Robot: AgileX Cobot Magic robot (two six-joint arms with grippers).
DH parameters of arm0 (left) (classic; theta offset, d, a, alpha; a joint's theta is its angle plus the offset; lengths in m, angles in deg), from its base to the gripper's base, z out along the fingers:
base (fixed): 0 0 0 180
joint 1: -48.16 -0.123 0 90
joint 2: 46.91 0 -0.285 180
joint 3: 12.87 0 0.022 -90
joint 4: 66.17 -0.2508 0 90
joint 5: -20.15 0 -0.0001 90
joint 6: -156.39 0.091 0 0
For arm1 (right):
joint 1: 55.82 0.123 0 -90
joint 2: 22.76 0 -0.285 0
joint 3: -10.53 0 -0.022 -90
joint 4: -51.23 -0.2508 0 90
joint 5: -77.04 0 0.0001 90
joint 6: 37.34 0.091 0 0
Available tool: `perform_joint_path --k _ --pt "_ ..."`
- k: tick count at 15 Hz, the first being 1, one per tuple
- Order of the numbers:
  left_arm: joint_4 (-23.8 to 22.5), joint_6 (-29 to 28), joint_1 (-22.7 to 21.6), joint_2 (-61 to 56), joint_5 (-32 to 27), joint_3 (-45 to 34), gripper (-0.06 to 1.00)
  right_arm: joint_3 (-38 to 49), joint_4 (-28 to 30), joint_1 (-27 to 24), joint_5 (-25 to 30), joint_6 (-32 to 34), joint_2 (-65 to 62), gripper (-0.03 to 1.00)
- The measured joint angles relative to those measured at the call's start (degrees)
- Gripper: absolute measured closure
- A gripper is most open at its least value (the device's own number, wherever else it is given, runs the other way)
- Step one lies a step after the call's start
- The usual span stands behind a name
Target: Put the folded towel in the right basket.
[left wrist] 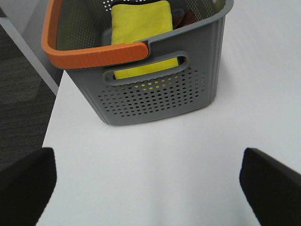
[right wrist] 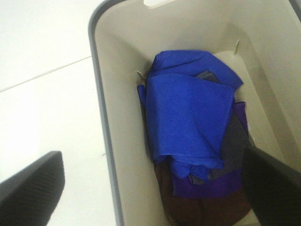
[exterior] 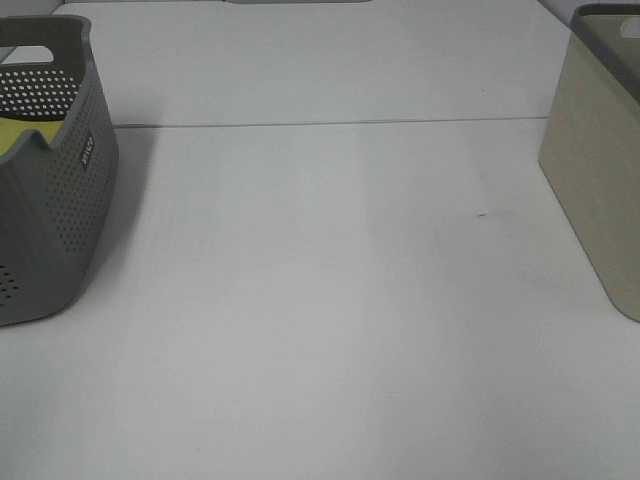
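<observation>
Jaws of the right gripper (right wrist: 150, 197) stood wide apart, released and holding nothing, above the right basket (right wrist: 101, 94). Inside that basket lay the folded towel (right wrist: 188, 117), royal blue, resting on top of purple, grey and brown cloths (right wrist: 202, 202). The left gripper (left wrist: 148, 188) was likewise spread open and empty over the white bench (exterior: 320, 300), near the grey perforated basket (left wrist: 155, 94), which had an orange handle (left wrist: 94, 54) and held a yellow cloth (left wrist: 141, 23).
</observation>
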Motion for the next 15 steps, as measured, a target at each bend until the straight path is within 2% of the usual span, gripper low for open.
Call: perform_joint_path --k 2,4,6,8,10,12,13,15 --pt "0.0 0.0 0.0 0.0 0.0 0.0 -0.04 0.0 -1.6 0.0 5.2 -0.6 -6.0 0.0" --pt "0.0 0.0 0.0 0.0 0.0 0.0 -0.04 0.0 -4.0 0.0 11.6 -5.3 -11.8 0.0" --pt "0.0 0.0 0.0 0.0 0.0 0.0 -0.04 0.0 -8.1 0.0 12.3 -13.9 -19.3 0.0" --pt "0.0 0.0 0.0 0.0 0.0 0.0 -0.04 0.0 -12.4 0.0 12.4 -17.0 -25.9 0.0" --pt "0.0 0.0 0.0 0.0 0.0 0.0 -0.04 2.1 -13.9 0.0 12.3 -18.4 -31.9 0.0" --pt "0.0 0.0 0.0 0.0 0.0 0.0 -0.04 9.9 -14.4 0.0 12.3 -20.5 -38.2 0.0" --pt "0.0 0.0 0.0 0.0 0.0 0.0 -0.04 16.4 -14.9 0.0 11.6 -21.7 -41.6 0.0" --pt "0.0 0.0 0.0 0.0 0.0 0.0 -0.04 29.5 -17.1 0.0 6.1 -24.8 -47.9 0.0"
